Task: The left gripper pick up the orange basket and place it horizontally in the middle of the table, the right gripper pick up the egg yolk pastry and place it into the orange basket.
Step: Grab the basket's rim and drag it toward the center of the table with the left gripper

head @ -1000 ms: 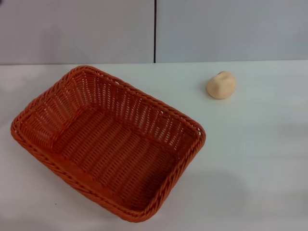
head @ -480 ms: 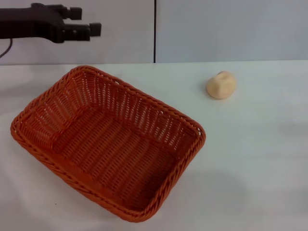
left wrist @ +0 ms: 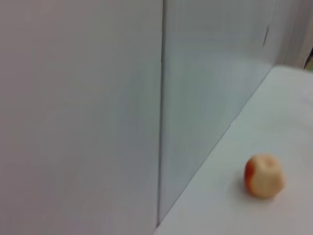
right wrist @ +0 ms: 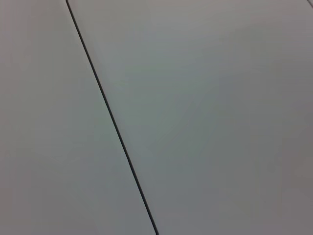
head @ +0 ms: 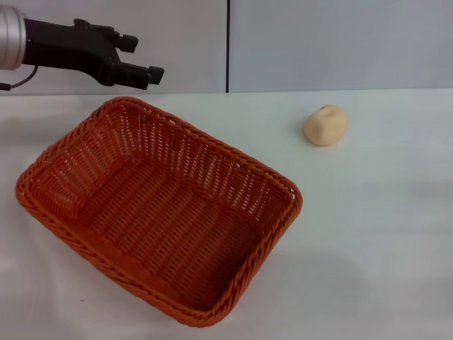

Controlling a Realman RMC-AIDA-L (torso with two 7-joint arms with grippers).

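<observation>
Left gripper [head: 144, 58] fingers apart, empty, above far corner of orange basket [head: 159, 210], touching nothing.

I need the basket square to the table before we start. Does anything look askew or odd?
Yes: the orange basket sits rotated, its long sides running diagonally across the table. It looks undamaged and empty. The egg yolk pastry lies apart. The left gripper hovers open above the basket's far corner.

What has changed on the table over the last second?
The left tool has come into view from the left, reaching further right and lower, above the far rim of the orange basket. It holds nothing, fingers apart. The basket and the egg yolk pastry have not moved.
</observation>
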